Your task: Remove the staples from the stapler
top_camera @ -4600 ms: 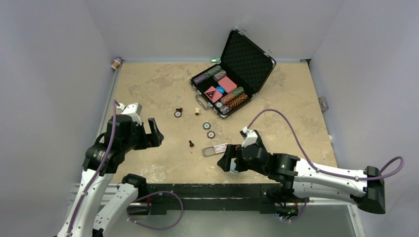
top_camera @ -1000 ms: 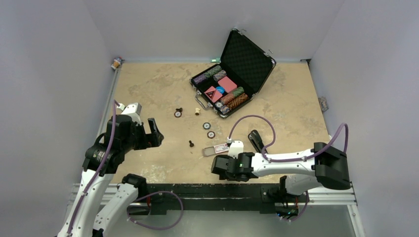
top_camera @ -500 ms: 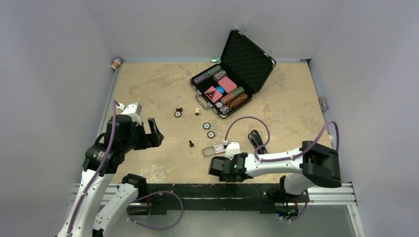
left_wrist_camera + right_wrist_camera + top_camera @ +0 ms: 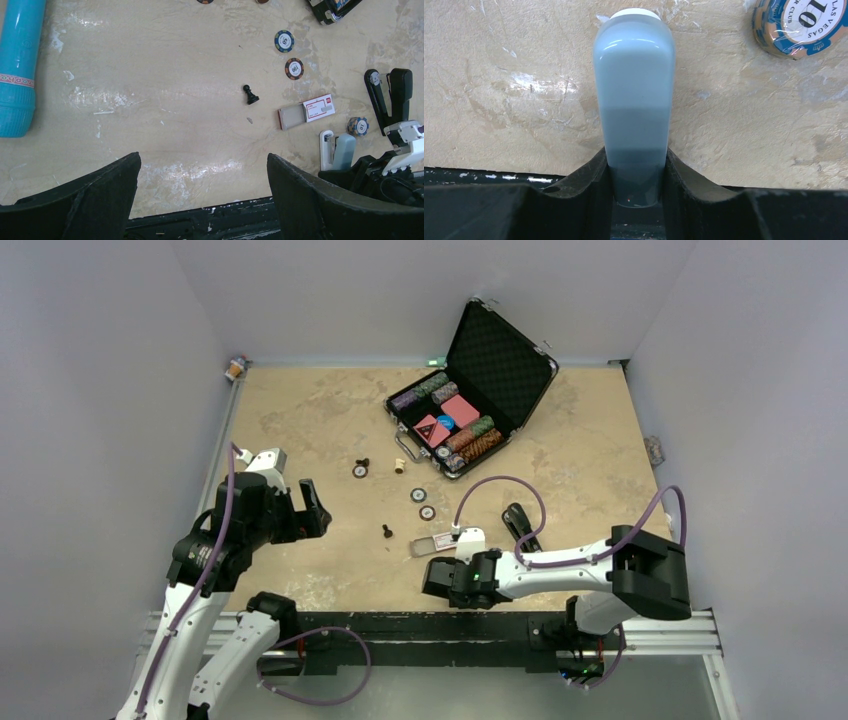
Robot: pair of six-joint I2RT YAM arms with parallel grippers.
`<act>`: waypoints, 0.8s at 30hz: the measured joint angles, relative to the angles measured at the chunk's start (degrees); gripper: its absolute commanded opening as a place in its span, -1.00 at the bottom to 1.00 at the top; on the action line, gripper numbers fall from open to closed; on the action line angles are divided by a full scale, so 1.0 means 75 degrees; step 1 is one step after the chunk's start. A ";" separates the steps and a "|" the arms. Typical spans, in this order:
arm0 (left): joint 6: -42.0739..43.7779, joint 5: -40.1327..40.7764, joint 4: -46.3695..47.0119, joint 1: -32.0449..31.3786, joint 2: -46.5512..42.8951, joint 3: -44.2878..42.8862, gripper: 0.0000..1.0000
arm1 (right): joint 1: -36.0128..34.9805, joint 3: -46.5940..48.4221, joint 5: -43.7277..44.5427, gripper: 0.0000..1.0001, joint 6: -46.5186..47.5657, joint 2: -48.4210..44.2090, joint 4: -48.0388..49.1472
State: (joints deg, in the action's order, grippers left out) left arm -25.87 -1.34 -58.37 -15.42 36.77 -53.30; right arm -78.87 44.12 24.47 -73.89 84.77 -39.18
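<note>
Pale teal and glossy, the rounded oblong stapler (image 4: 634, 100) is what the right gripper (image 4: 636, 165) pinches. Its two fingers (image 4: 591, 175) press against the stapler's near end only, and most of the length sticks out ahead of it over the tabletop (image 4: 514, 100). Another stapler (image 4: 400, 92), slim and black, lies off to this gripper's right and a little ahead, apart from it and untouched. A lift from here would carry the pale stapler and any staples in it; no staple strip can be told for certain in these views. The hold itself looks doubtful too, since the stapler's sides are smooth and curved and the grip sits far from its middle, so the stapler could droop, twist or slide out once raised. A swing to the right could also sweep the blue-and-orange poker chip (image 4: 804, 25) lying ahead and right of the fingers, or bump the black stapler beyond it. The left gripper (image 4: 202, 195) hangs well to the left with its fingers spread wide and nothing between them, too far off to steady anything.
</note>
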 measured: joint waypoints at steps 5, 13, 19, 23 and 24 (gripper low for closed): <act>0.0000 0.0009 0.0000 0.0000 -0.0061 0.0000 1.00 | 0.0000 0.0058 0.0012 -1.00 0.0015 -0.0026 -0.0128; 0.0000 0.0009 0.0006 0.0003 -0.0787 0.0000 1.00 | -0.0035 0.0857 0.0006 -1.00 0.0548 -0.1145 0.0096; -0.0003 -0.0073 0.0070 0.0003 -0.1247 0.0000 1.00 | -0.0032 0.1244 -0.0067 -1.00 0.1186 -0.1562 0.1064; 0.0000 -0.0195 0.0195 0.0003 -0.1518 0.0009 1.00 | -0.0035 0.1244 -0.0274 -1.00 0.1521 -0.1556 0.1772; 0.0000 -0.0242 0.0280 0.0003 -0.1626 0.0026 1.00 | -0.0035 0.1244 -0.0312 -1.00 0.1582 -0.1556 0.1941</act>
State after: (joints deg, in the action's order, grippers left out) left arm -25.87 -3.16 -56.27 -15.40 24.58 -53.10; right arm -79.13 53.45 22.13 -62.02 73.10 -24.62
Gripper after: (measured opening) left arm 0.997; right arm 0.361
